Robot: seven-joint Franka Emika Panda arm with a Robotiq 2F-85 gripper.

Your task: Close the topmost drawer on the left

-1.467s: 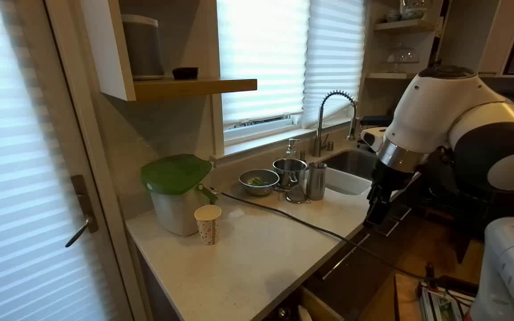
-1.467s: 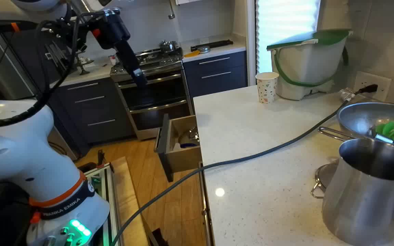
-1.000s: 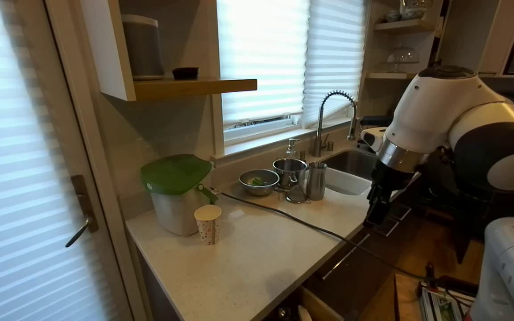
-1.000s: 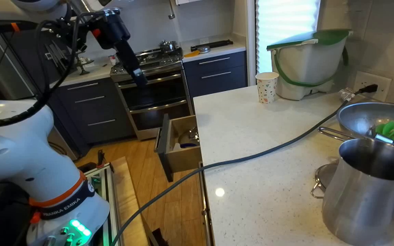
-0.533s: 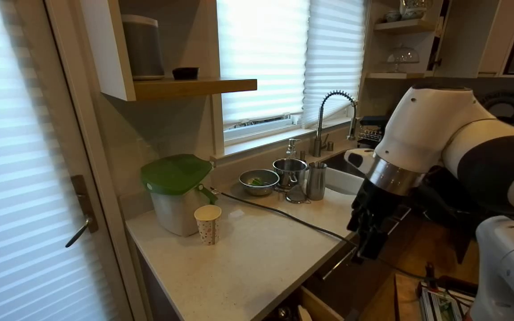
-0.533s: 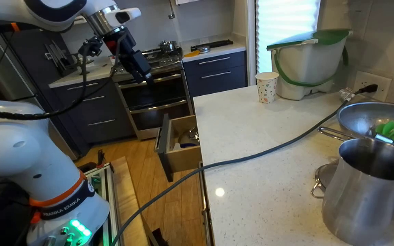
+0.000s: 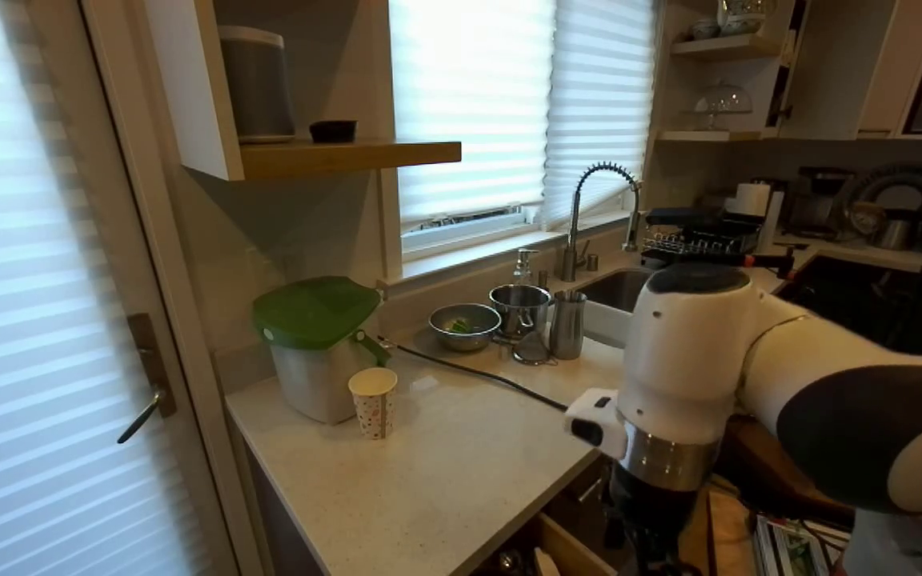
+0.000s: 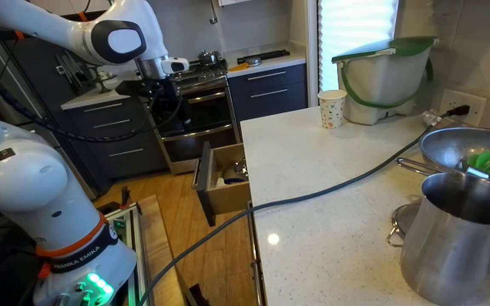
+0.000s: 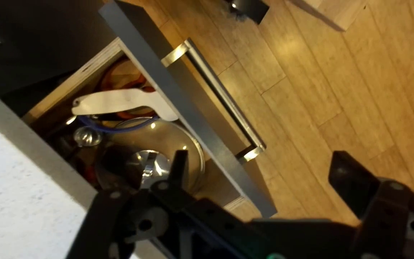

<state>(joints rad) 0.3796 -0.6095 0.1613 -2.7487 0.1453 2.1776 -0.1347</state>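
Drawer (image 9: 192, 115) is pulled out below the countertop (image 8: 309, 161) edge. Gripper (image 9: 260, 154) is pointed down near its front, spread wide, nothing held; probably placed so the handle (image 9: 226, 96) side can be pushed. "FRANKA EMIKA" can be read on the arm base (image 8: 83, 255).

In an exterior view our Franka Emika Panda arm (image 8: 19, 174) stands on its base (image 8: 66, 278) at eight o'clock; our forearm (image 8: 45, 26) slants in from ten, and our wrist (image 8: 151, 68) points down toward six. We hold the end effector (image 9: 261, 162) with fingers (image 9: 352, 181) spread well apart, at seven and four o'clock in the wrist view.
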